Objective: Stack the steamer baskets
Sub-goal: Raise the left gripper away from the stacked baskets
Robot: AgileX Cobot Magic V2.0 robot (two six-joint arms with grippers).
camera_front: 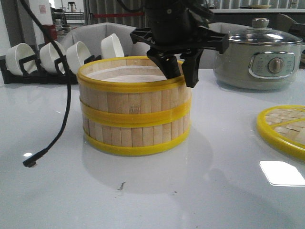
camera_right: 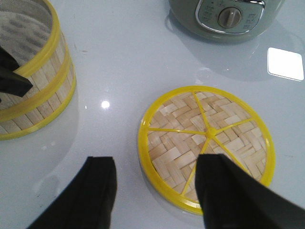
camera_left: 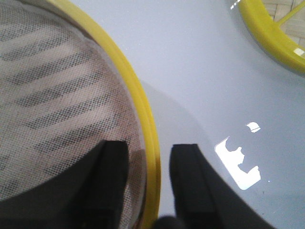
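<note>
Bench (camera_front: pixel 157 200): glossy white, bare at the near edge apart from a small dark fleck; no brand, label or legible writing on any item

Cable (camera_front: pixel 64 95): black, hanging down at 9 o'clock of the baskets, its plug end dangling above the bench

Steamer baskets (camera_front: pixel 134 112): two alike, stacked one on the other, centre-left of the bench. Pale vertical bamboo slats, bright yellow rims at top, middle joint and base. Upper basket lined with a whitish mesh cloth over dark slats, seen in the left wrist view (camera_left: pixel 57 109)

Left gripper (camera_front: pixel 182 67): black, hanging over the upper basket's rim at about 2 o'clock of the stack. Fingers (camera_left: pixel 190 181) straddle the yellow rim, one inside over the mesh, one outside over the bench; spread a little wider than the rim, with a gap showing on the outer side, holding nothing

Lid (camera_right: pixel 206 145): round, flat, woven bamboo with yellow rim and yellow spokes meeting at a hub; lies on the bench at 3 o'clock of the stack, well apart from it

Right gripper (camera_right: pixel 152 191): above the lid's near edge; fingers (camera_right: pixel 97 191) set wide, holding nothing

Electric pot (camera_front: pixel 259 59): grey-green, glass lid with knob, one dial on a front panel; far right, at 1 o'clock of the stack

Rack (camera_front: pixel 28 71): black, far left, holding white bowls (camera_front: pixel 78 56) on edge
</note>
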